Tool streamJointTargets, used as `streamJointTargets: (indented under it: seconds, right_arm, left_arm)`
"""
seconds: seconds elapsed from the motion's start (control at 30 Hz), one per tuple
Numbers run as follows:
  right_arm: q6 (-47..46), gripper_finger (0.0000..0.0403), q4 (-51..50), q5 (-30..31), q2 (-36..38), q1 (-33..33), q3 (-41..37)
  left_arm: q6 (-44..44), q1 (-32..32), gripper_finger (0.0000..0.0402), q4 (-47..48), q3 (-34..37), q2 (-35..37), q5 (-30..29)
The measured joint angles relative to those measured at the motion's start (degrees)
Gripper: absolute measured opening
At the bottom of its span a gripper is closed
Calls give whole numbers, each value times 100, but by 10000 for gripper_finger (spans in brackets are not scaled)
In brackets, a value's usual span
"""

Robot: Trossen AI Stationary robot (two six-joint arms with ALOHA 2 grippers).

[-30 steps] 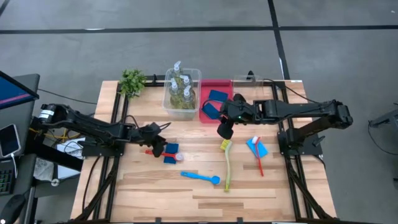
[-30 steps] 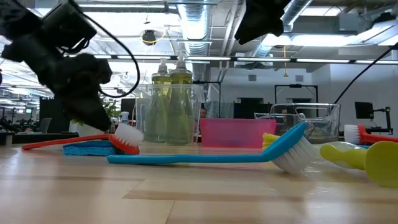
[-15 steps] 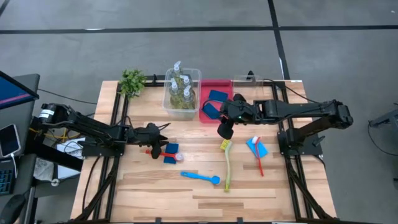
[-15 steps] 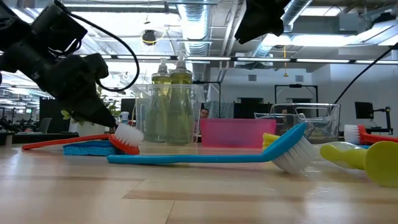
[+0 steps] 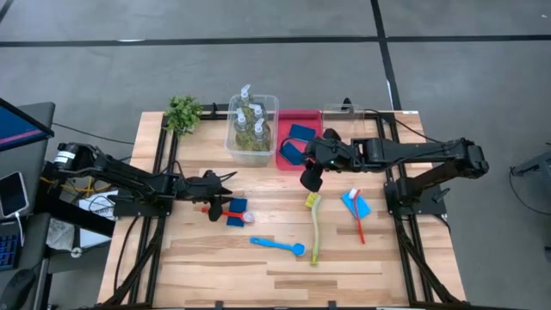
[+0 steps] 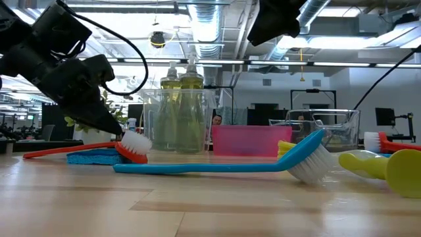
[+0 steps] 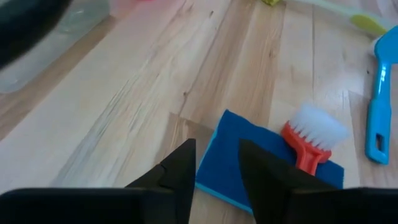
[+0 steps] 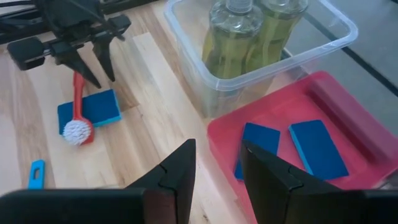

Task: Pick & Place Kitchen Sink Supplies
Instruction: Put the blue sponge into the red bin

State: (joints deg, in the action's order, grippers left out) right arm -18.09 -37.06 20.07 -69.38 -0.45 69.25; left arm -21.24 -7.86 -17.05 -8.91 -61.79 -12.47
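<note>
My left gripper hangs open just above a red brush whose handle lies across a blue sponge; its fingers stand over the handle end and touch nothing. My right gripper is open in the air, between the red tray and a yellow-green brush. Soap bottles stand in a clear tub. Two blue sponges lie flat in the tray. A blue brush lies on the table's near part.
A second red brush lies over a blue sponge at the right. A leafy plant stands at the far left corner, and an empty clear tub sits to the right of the tray. Bare wood shows along the near edge.
My left gripper has stayed over the red brush, tipping slightly. The brush and sponge stay where they were. The right arm has kept still.
</note>
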Motion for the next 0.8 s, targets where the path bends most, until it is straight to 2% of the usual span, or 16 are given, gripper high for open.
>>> streamJointTargets:
  seconds: [0.17,0.37,0.63,0.8]
  right_arm:
    - [0,119,0,103,0,0,0]
    - [-48,119,0,102,0,0,0]
    - [-66,119,0,101,-1,0,0]
    - [-63,119,0,101,-2,0,0]
  left_arm:
    - [-155,0,160,-64,3,-281,24]
    - [-212,0,188,-659,4,-973,50]
    - [-767,-2,184,-1090,-32,-1921,24]
    - [-755,-4,162,-1328,-16,-2022,56]
